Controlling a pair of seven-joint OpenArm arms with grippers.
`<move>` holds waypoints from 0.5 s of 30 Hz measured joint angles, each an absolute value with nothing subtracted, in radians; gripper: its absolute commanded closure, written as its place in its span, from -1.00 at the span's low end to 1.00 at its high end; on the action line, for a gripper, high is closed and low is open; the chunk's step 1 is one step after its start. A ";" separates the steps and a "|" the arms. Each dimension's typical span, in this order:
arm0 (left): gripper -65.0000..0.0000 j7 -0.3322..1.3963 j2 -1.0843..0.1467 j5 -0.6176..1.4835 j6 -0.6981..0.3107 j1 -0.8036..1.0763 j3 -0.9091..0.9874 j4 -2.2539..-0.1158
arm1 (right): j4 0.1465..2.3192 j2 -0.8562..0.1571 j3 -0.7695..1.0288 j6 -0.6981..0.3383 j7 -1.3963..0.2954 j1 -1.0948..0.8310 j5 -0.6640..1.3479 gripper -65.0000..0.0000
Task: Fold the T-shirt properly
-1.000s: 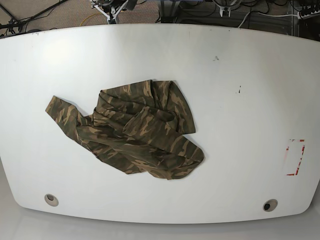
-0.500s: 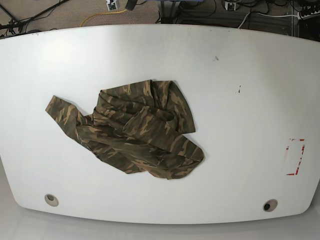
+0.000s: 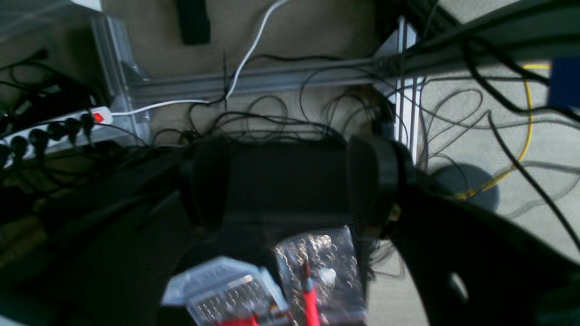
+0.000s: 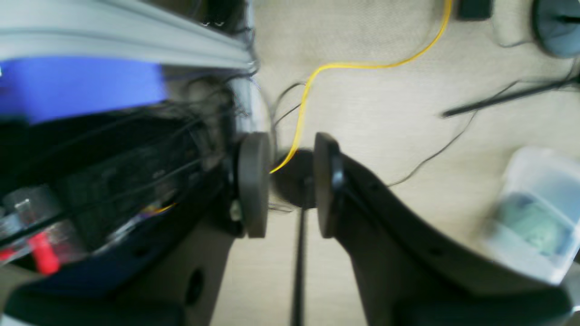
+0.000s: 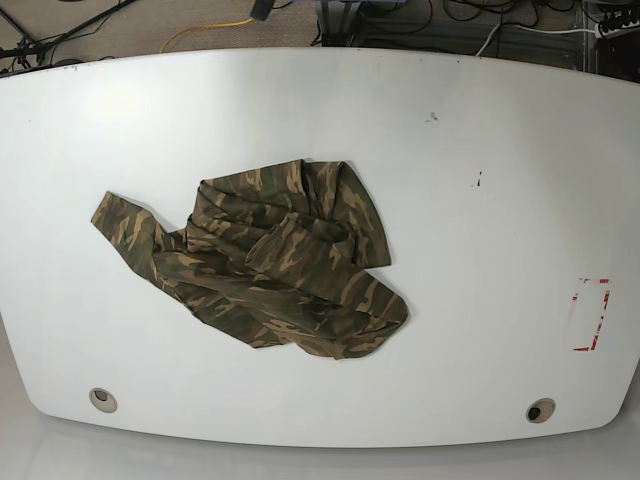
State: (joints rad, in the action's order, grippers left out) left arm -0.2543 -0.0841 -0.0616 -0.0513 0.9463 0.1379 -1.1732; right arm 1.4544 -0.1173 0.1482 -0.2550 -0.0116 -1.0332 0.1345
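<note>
The T-shirt (image 5: 265, 258), in olive, brown and tan camouflage, lies crumpled in a heap on the white table (image 5: 480, 250), left of centre, with one sleeve sticking out to the left. Neither arm shows in the base view. In the left wrist view my left gripper (image 3: 287, 181) hangs over the cabled floor, jaws wide apart and empty. My right gripper (image 4: 290, 185) is also off the table above the floor. Its round pads (image 4: 253, 185) stand a narrow gap apart with nothing between them.
A red-marked rectangle (image 5: 590, 313) sits near the table's right edge, and two round holes (image 5: 101, 400) (image 5: 540, 410) are at the front corners. Beyond the table lie tangled cables, a power strip (image 3: 54, 129), a yellow cable (image 4: 353, 68) and a clear plastic box (image 4: 534, 213).
The arm parts that showed at the top edge of the base view have drawn back out of frame. The T-shirt has not moved.
</note>
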 measured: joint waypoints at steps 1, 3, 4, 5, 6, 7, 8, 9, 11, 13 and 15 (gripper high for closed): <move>-0.15 -0.264 -0.083 -0.057 -0.053 0.967 0.143 -1.201 | 1.478 -0.115 0.148 -0.263 -0.004 -1.053 0.159 0.51; -0.15 -0.264 -0.079 -0.060 -0.055 1.028 0.153 -1.281 | 1.555 -0.111 0.145 -0.261 -0.002 -1.114 0.204 0.51; -0.15 -0.259 -0.080 -0.059 -0.055 1.049 0.157 -1.310 | 1.583 -0.113 0.145 -0.263 -0.006 -1.135 0.223 0.51; -0.15 -0.249 -0.081 -0.060 -0.052 1.074 0.161 -1.346 | 1.617 -0.114 0.145 -0.253 -0.013 -1.161 0.226 0.51; -0.15 -0.253 -0.082 -0.056 -0.052 1.096 0.170 -1.380 | 1.647 -0.115 0.148 -0.251 -0.009 -1.184 0.239 0.51; -0.15 -0.256 -0.081 -0.039 -0.052 1.121 0.178 -1.419 | 1.684 -0.114 0.151 -0.251 -0.009 -1.213 0.244 0.51; -0.15 -0.258 -0.083 -0.019 -0.052 1.134 0.183 -1.445 | 1.707 -0.114 0.150 -0.251 -0.005 -1.228 0.249 0.51; -0.15 -0.253 -0.084 0.008 -0.052 1.150 0.186 -1.476 | 1.736 -0.113 0.150 -0.251 -0.013 -1.246 0.249 0.51; -0.15 -0.259 -0.091 0.056 -0.054 1.189 0.195 -1.541 | 1.794 -0.110 0.149 -0.257 -0.009 -1.280 0.260 0.51; -0.15 -0.249 -0.111 0.093 -0.057 1.214 0.197 -1.586 | 1.834 -0.108 0.149 -0.253 -0.019 -1.289 0.258 0.51; -0.15 -0.257 -0.144 0.136 -0.053 1.248 0.202 -1.638 | 1.882 -0.109 0.149 -0.249 -0.016 -1.288 0.258 0.51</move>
State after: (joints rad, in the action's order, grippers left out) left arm -0.2569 -0.1436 0.1356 -0.0532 1.2480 0.2024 -1.6379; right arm 1.8820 -0.1089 0.1490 -0.2485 -0.0158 -1.2877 0.2581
